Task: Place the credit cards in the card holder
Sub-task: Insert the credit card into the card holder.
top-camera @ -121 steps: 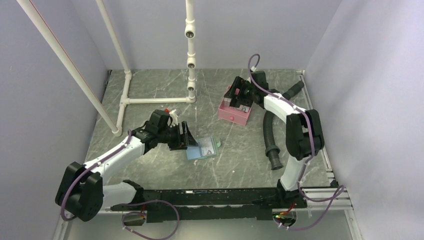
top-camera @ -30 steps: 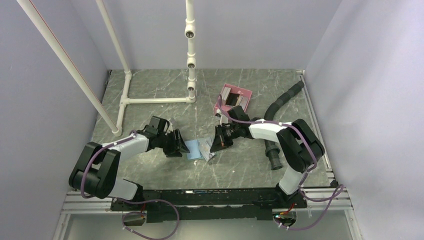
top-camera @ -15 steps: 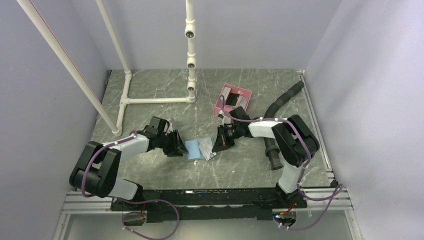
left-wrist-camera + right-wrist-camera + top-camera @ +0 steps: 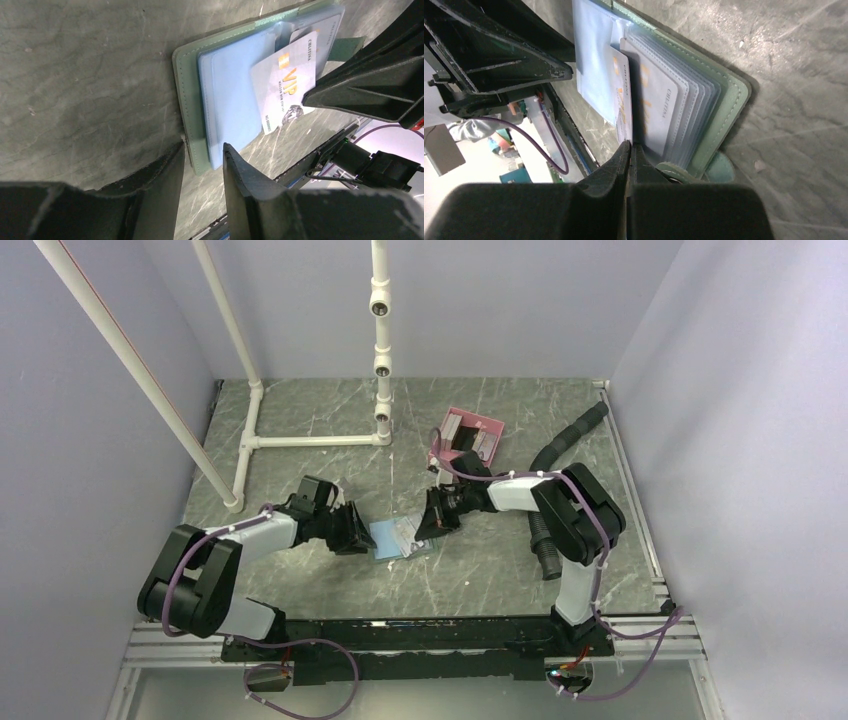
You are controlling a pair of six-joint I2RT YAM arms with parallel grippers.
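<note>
Step in hand: inserting a card. The card holder (image 4: 187,100) lies open and flat mid-table, light-blue pages up, btwn the two grippers. The right gripper (image 4: 630,145) reaches in from the right w/ its jaws pinched together on the edge of a silver VIP credit card (image 4: 285,80). The card lies tilted over the clear sleeves on the holder's right half, not seated in one as far as I can tell. The left gripper (image 4: 204,150) sits low at the holder's left edge, jaws partway apart w/ the green cover's edge btwn them. Can't tell if they press on it; prob. there to steady it. Spare cards (image 4: 463,430) sit in the pink tray (image 4: 492,427), beyond the holder and slightly to its right.

Next move, my read: line the card's edge up w/ one sleeve mouth and slide it in at a shallow angle while the holder is kept from skidding. Let go only once the card is deep enough to stay. Risk: the card rides over the sleeves instead of into one.
</note>
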